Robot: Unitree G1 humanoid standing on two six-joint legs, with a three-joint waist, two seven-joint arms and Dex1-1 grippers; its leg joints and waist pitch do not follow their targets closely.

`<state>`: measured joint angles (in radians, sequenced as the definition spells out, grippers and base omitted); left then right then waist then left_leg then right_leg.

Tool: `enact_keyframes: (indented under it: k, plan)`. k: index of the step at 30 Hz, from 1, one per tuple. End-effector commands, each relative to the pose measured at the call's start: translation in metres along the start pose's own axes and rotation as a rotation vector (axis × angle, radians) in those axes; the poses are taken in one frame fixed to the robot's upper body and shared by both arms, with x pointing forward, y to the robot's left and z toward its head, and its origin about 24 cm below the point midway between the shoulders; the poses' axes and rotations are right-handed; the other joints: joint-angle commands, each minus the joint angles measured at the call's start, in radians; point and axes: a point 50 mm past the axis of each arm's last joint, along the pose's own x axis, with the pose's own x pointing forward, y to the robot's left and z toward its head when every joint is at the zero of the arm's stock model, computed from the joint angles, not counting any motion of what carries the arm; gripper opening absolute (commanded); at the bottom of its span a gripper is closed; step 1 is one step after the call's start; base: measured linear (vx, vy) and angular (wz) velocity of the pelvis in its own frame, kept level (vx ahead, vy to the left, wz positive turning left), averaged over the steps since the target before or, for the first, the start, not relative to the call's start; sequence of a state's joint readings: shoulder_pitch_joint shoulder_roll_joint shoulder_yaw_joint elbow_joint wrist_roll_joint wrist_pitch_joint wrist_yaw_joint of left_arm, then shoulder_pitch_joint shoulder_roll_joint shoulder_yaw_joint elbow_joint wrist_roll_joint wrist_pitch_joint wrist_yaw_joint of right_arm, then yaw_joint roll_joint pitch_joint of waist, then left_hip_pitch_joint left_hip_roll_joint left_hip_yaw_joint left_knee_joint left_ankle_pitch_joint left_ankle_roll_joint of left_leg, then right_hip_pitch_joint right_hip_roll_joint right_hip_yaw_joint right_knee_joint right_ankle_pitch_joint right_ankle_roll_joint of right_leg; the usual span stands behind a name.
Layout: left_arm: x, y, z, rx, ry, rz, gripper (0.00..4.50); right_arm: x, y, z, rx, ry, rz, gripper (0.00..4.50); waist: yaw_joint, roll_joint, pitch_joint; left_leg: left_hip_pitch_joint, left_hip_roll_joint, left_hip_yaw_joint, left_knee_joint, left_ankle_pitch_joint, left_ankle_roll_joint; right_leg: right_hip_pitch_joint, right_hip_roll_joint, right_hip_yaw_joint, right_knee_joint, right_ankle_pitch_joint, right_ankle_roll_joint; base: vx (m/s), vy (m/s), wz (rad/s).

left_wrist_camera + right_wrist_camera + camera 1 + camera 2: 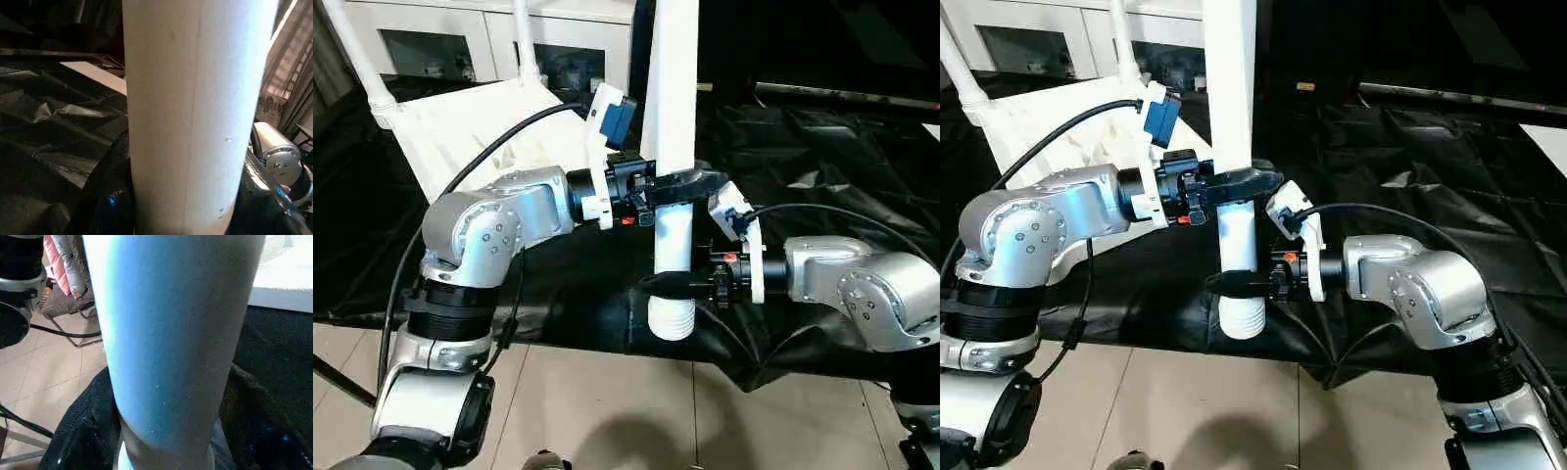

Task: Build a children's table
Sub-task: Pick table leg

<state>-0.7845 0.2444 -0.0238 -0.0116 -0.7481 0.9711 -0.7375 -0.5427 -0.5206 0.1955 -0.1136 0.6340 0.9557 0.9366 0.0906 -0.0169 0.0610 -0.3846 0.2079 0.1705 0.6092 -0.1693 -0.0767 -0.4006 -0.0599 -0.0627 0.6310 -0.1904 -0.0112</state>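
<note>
We hold one white table leg [672, 117] upright in front of us, just over the near edge of the black-draped counter [822, 147]. Left gripper [677, 186] is clamped round the leg higher up, right gripper [668, 284] clamped round it lower down, just above the ribbed threaded end [672, 318]. Both grippers are closed on the leg; the wrist views show the tube tight between the black fingers.

Leg's long axis runs near vertical, slightly leaning. Threaded end points down toward the floor; the other end runs up out of the picture.

The table top [480, 127] lies tilted at the far left of the counter, with three legs [357, 54] already standing up from its corners. White cabinet [460, 39] behind it.

Step in hand, as we judge it: regrasp or hand the leg over so it can go to a free socket. To do it well, keep one gripper firm while the other lets go, never both loose. Threaded end must face the table top and already points down, so we need not flip the leg before carrying it across. Line its axis with the socket before pushing or twisting.
</note>
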Motion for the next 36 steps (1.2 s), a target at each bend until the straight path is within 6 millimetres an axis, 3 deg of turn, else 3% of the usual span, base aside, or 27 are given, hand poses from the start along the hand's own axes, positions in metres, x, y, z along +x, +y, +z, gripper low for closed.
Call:
enact_keyframes:
  k: [1,5,6,13,14,17,20,22,26,30,32,33,34,35,36]
  plan:
    - [0.002,-0.004,0.005,0.028,-0.004,-0.029,1.82,-0.004,-0.004,-0.001,0.014,0.013,-0.035,2.48,0.002,-0.012,-0.079,0.013,0.013,0.003,-0.056,-0.079,0.004,0.062,-0.062,0.046,-0.069,-0.124,-0.178,0.0,0.0,0.0]
    - [0.002,-0.004,0.005,0.03,-0.005,-0.028,1.82,-0.004,-0.003,-0.001,0.027,0.009,-0.019,2.27,0.002,-0.012,-0.08,0.013,0.013,0.003,-0.056,-0.078,0.005,0.063,-0.062,0.046,-0.069,-0.124,-0.177,0.0,0.0,0.0]
    - [0.002,-0.004,0.005,0.032,-0.004,-0.026,1.82,-0.004,-0.003,-0.001,0.028,0.009,-0.018,2.03,0.002,-0.011,-0.08,0.013,0.013,0.003,-0.056,-0.077,0.005,0.062,-0.062,0.045,-0.068,-0.123,-0.178,0.0,0.0,0.0]
    - [0.003,-0.002,0.005,0.038,-0.011,-0.013,1.82,-0.004,-0.003,-0.001,0.033,0.001,-0.026,1.91,0.002,-0.01,-0.08,0.013,0.013,0.003,-0.056,-0.084,0.001,0.062,-0.062,0.046,-0.069,-0.126,-0.178,0.0,0.0,0.0]
    - [0.003,0.0,0.006,0.016,-0.029,0.004,2.38,-0.004,-0.004,0.0,0.031,-0.008,-0.033,1.9,0.002,-0.01,-0.08,0.013,0.013,0.002,-0.056,-0.083,0.001,0.062,-0.062,0.046,-0.069,-0.124,-0.179,0.0,0.0,0.0]
    - [0.002,0.007,0.011,-0.02,-0.08,0.056,2.59,-0.004,-0.007,0.002,0.022,-0.052,-0.07,1.9,0.002,-0.011,-0.08,0.013,0.012,0.004,-0.055,-0.081,0.001,0.062,-0.062,0.046,-0.07,-0.122,-0.184,0.0,0.0,0.0]
    - [0.0,0.014,0.023,0.029,-0.228,0.15,2.96,-0.005,-0.013,0.009,0.012,-0.169,-0.143,1.9,0.003,-0.011,-0.08,0.011,0.013,0.003,-0.055,-0.099,-0.004,0.061,-0.066,0.045,-0.075,-0.146,-0.178,0.0,0.0,0.0]
    - [-0.005,0.022,0.035,0.073,-0.405,0.292,2.96,-0.005,-0.014,0.016,0.028,-0.283,-0.177,1.9,0.001,-0.015,-0.081,0.01,0.014,0.002,-0.056,-0.089,0.0,0.064,-0.065,0.045,-0.074,-0.122,-0.178,0.0,0.0,0.0]
    - [-0.014,0.024,0.04,0.045,-0.552,0.363,2.99,-0.006,-0.018,0.023,0.047,-0.419,-0.274,1.89,0.001,-0.02,-0.082,0.009,0.012,0.002,-0.056,-0.076,0.007,0.065,-0.066,0.044,-0.072,-0.113,-0.174,0.0,0.0,0.0]
    - [-0.021,0.019,0.039,0.132,-0.541,0.401,2.99,-0.01,-0.023,0.027,0.023,-0.514,-0.42,1.89,0.001,-0.01,-0.082,0.014,0.015,0.0,-0.059,-0.073,-0.002,0.058,-0.064,0.043,-0.071,-0.123,-0.155,0.0,0.0,0.0]
    - [-0.032,0.025,0.033,0.213,-0.444,0.564,2.99,-0.015,-0.026,0.024,-0.042,-0.502,-0.565,1.89,-0.003,-0.008,-0.08,0.016,0.015,0.001,-0.061,-0.087,-0.017,0.056,-0.06,0.044,-0.071,-0.127,-0.146,0.0,0.0,0.0]
    - [-0.037,0.029,0.028,0.307,-0.375,0.639,2.99,-0.018,-0.025,0.023,-0.064,-0.529,-0.597,1.89,0.001,-0.002,-0.079,0.018,0.017,-0.001,-0.062,-0.096,-0.024,0.053,-0.062,0.044,-0.071,-0.131,-0.134,0.0,0.0,0.0]
    - [-0.041,0.031,0.023,0.388,-0.313,0.695,2.99,-0.02,-0.025,0.022,-0.082,-0.551,-0.624,1.89,-0.002,-0.003,-0.078,0.015,0.019,-0.004,-0.066,-0.107,-0.024,0.053,-0.062,0.045,-0.072,-0.149,-0.096,0.0,0.0,0.0]
    - [-0.059,0.035,0.0,0.606,-0.128,0.833,2.99,-0.026,-0.02,0.013,-0.117,-0.591,-0.738,1.89,-0.003,-0.003,-0.08,0.015,0.016,-0.005,-0.067,-0.107,-0.027,0.054,-0.061,0.044,-0.073,-0.153,-0.083,0.0,0.0,0.0]
    - [-0.067,0.036,-0.01,0.603,-0.121,0.861,2.99,-0.027,-0.018,0.006,-0.108,-0.593,-0.778,1.89,-0.005,0.02,-0.078,0.02,0.019,-0.007,-0.068,-0.116,-0.039,0.047,-0.061,0.045,-0.076,-0.156,-0.056,0.0,0.0,0.0]
